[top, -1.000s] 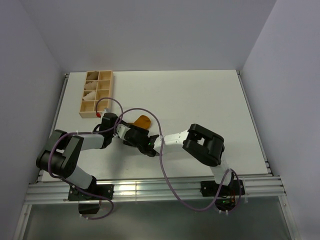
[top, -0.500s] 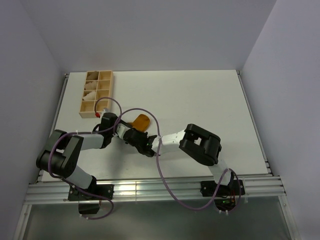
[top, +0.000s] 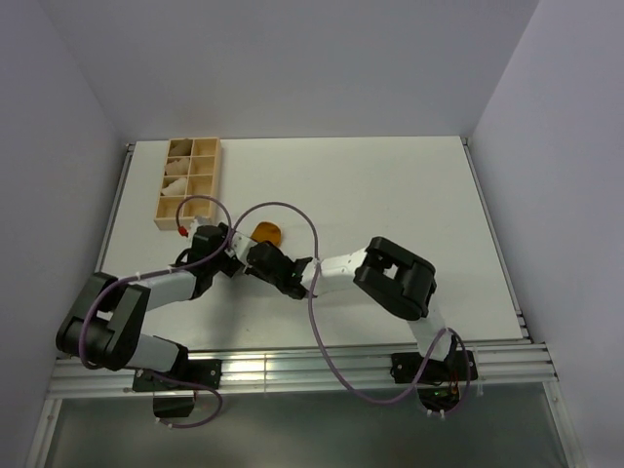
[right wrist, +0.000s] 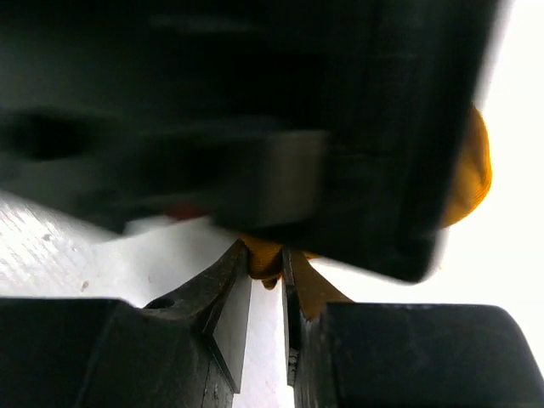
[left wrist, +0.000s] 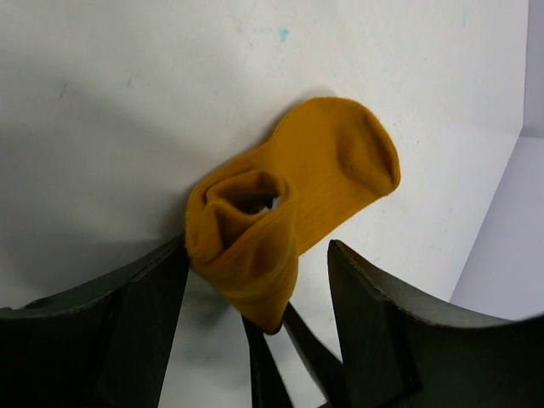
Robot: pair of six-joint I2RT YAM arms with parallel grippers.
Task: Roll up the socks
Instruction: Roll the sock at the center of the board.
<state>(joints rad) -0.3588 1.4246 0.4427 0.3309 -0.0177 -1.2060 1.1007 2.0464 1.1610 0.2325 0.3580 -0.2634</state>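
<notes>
The mustard-orange sock [left wrist: 340,161] lies on the white table, its near end curled into a loose roll [left wrist: 246,217]. In the top view only a small orange patch of the sock [top: 266,231] shows beyond the grippers. My left gripper [left wrist: 259,251] is open and straddles the roll, its left finger [left wrist: 144,323] against the fabric. My right gripper [right wrist: 268,255] is shut on the roll's lower edge; its thin fingers [left wrist: 259,361] show between the left fingers. Both grippers meet at table centre-left: the left gripper [top: 244,252], the right gripper [top: 263,257].
A wooden compartment tray [top: 161,203] stands at the far left with pale cream bundles [top: 177,180] in some cells. Purple cables [top: 292,219] loop over both arms. The left gripper's body fills the top of the right wrist view [right wrist: 255,102].
The left gripper has shifted slightly left and nearer; the right gripper has hardly moved. The visible orange patch has shrunk and moved left. The left arm's elbow has dropped lower.
</notes>
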